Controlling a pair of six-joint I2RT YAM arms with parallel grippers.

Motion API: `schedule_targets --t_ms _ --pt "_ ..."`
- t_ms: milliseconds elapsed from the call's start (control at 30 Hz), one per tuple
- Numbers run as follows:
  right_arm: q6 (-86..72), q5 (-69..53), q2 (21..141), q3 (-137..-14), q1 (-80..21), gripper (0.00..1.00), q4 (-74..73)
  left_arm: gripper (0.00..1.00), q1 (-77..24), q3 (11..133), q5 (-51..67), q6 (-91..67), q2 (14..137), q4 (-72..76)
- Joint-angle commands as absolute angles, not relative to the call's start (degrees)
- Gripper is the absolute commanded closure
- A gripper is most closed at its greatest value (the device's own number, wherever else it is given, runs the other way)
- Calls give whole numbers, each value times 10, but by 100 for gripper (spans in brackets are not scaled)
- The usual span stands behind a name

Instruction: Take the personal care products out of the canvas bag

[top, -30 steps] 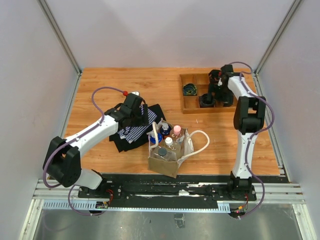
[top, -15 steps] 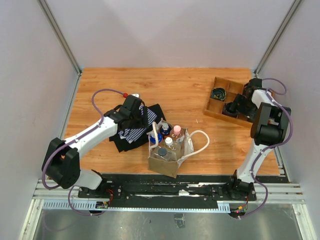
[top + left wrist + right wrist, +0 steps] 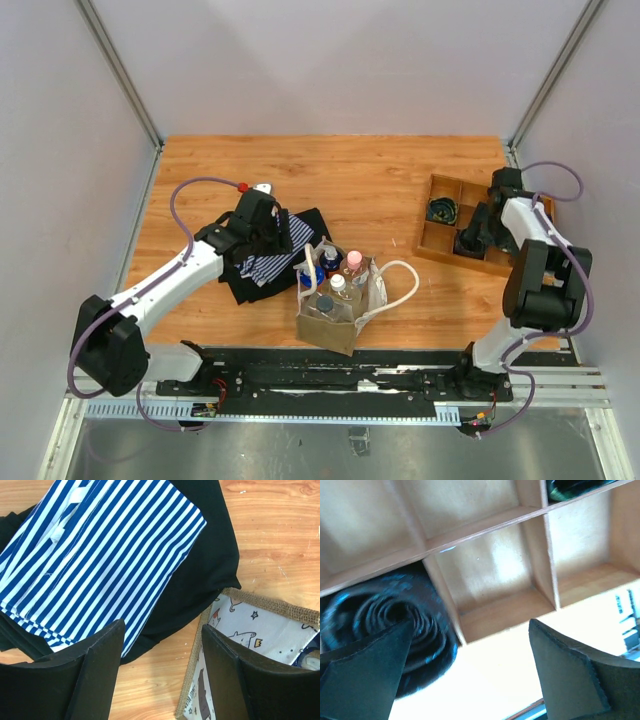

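1. The table (image 3: 350,180) is a flat rectangle of orange-brown wood-grain board.
2. The left arm reaches over the left-centre of the table. The left gripper (image 3: 160,670) hovers above the near right edge of the clothing, just left of the bag. Its 2 matte black fingers (image 3: 95,665) are spread wide and hold nothing.
3. The right arm bends over the far right. The right gripper (image 3: 470,665) hangs above the tray, its 2 dark wedge-shaped fingers (image 3: 565,670) also wide apart and empty.
4. The folded clothing (image 3: 100,560) is a soft black garment with a blue-and-white striped piece lying on top.
5. The wooden tray (image 3: 440,238) is shallow, turned at an angle, and split by thin slats into square compartments.
6. The canvas bag (image 3: 335,325) stands open near the table's near centre. It is coarse tan weave with a white printed lining, and 1 white looped handle (image 3: 405,285) droops to its right.
7. The personal care products (image 3: 340,280) stand upright inside the bag: about 5 small bottles whose tops are pink, white, dark grey, blue and navy.
8. A dark coiled bundle (image 3: 395,625) fills 1 tray compartment, just below the right gripper's left finger.
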State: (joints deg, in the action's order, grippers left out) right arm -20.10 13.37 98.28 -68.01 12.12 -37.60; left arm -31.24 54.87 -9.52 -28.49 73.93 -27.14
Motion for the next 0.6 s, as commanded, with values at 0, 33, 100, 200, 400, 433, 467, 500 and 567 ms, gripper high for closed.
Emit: schedule_targets --t_ms 0,33,100,200,400,433,467,500,567 --pt "-184 231 899 -699 60 2 -408 32 -310 551 -105 -281 719 -286" --pt "-182 247 892 -713 45 2 -421 32 -310 549 -108 -281 715 -289" --pt "-177 278 885 -748 17 2 -448 32 -310 546 -110 -284 707 -290" --pt "-167 304 874 -776 -24 2 -467 32 -310 541 -108 -288 700 -287" --pt "-150 150 877 -794 -81 2 -480 32 -311 532 -96 -290 702 -283" --pt "-144 99 878 -787 -88 2 -476 32 -310 531 -95 -290 702 -282" --pt "-145 60 878 -780 -99 1 -476 32 -310 530 -95 -290 701 -283" --pt "-139 32 879 -772 -112 2 -476 32 -310 529 -95 -291 700 -284" --pt "-124 -30 887 -761 -126 2 -484 32 -310 527 -94 -291 694 -285"
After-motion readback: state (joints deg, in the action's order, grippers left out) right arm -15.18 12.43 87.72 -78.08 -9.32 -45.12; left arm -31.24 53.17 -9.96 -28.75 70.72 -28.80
